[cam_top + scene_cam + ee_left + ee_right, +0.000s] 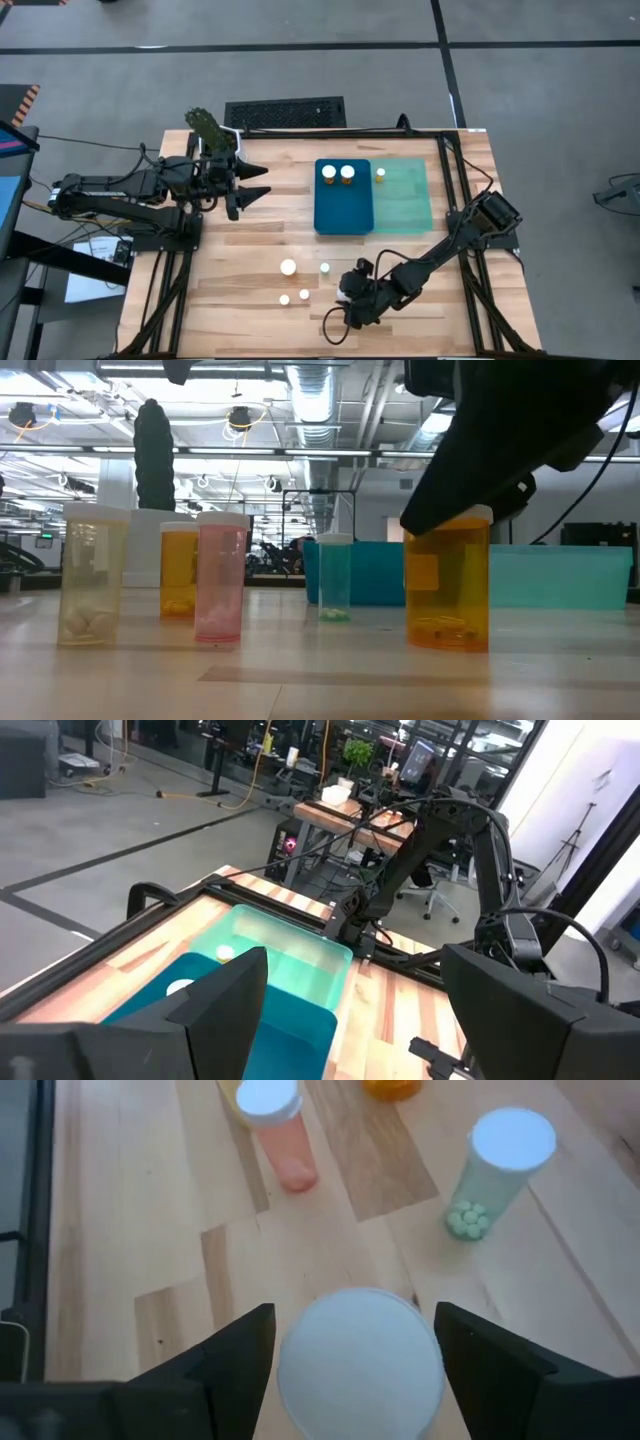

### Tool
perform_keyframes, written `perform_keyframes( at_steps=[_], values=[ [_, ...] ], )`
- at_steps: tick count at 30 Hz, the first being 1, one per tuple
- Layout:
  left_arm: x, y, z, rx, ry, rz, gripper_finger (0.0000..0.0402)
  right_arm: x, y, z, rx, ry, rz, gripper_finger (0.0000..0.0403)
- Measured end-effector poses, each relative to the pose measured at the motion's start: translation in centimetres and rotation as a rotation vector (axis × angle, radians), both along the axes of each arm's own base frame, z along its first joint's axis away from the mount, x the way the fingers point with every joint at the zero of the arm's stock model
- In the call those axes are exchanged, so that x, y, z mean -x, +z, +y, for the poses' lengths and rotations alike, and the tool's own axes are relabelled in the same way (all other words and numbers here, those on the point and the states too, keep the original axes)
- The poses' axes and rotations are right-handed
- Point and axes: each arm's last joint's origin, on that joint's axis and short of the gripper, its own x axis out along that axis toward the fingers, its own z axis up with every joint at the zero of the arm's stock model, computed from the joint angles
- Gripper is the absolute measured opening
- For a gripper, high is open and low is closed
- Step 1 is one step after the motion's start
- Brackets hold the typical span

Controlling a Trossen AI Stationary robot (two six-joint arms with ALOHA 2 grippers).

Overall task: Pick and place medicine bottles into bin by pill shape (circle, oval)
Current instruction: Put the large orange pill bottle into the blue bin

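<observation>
Several medicine bottles with white caps stand upright near the table's front: a clear one [93,575], a wide orange one [178,570], a pink one [221,575], a green-tinted one [334,578] and a second wide orange one [447,585]. My right gripper [355,1320] is open, with one finger on each side of the second wide orange bottle's cap [360,1365]. Two bottles [338,172] stand in the dark blue bin [343,215], and one bottle [380,173] stands in the teal bin [405,205]. My left gripper [262,190] hangs open above the table's far left, holding nothing. My right gripper comes slanting down from the table's near right, with a finger [235,1355] close beside each side of the second wide orange bottle's white cap. I cannot tell whether the fingers touch the cap. The bottle stands upright with its base on the table.
Black frame rails [450,190] run along the table's right and left sides. The two bins sit side by side at the far middle. Bare wood [300,235] lies between the bins and the bottle group. The green-tinted bottle [495,1170] and pink bottle [280,1130] stand just beyond my right gripper.
</observation>
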Motion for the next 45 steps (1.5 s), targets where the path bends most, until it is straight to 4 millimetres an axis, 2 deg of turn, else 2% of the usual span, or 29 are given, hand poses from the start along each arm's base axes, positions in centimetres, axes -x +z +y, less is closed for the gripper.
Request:
perform_keyframes(
  at_steps=[11,14,20,26,30,37,45],
  values=[
    [0.0,0.0,0.0,0.0,0.0,0.0,0.0291,0.2,-0.2,-0.1,0.008,-0.012,0.024,0.0198],
    [0.0,0.0,0.0,0.0,0.0,0.0,0.0291,0.2,-0.2,-0.1,0.007,-0.012,0.023,0.0197],
    [0.0,0.0,0.0,0.0,0.0,0.0,0.0291,-0.1,0.3,0.1,-0.019,-0.029,0.01,0.023],
    [0.0,0.0,0.0,0.0,0.0,0.0,0.0291,-0.7,1.5,0.5,-0.008,-0.005,-0.006,0.0203],
    [0.0,0.0,0.0,0.0,0.001,0.0,0.0291,-1.1,2.8,0.6,0.033,0.024,0.012,0.0197],
    [0.0,0.0,0.0,-0.003,0.001,0.0,0.0291,-2.2,6.2,-0.3,0.116,0.059,0.043,0.0232],
    [0.0,0.1,0.0,-0.003,-0.002,-0.01,0.0291,-1.8,10.6,-4.2,0.222,0.081,0.034,0.0196]
  ],
)
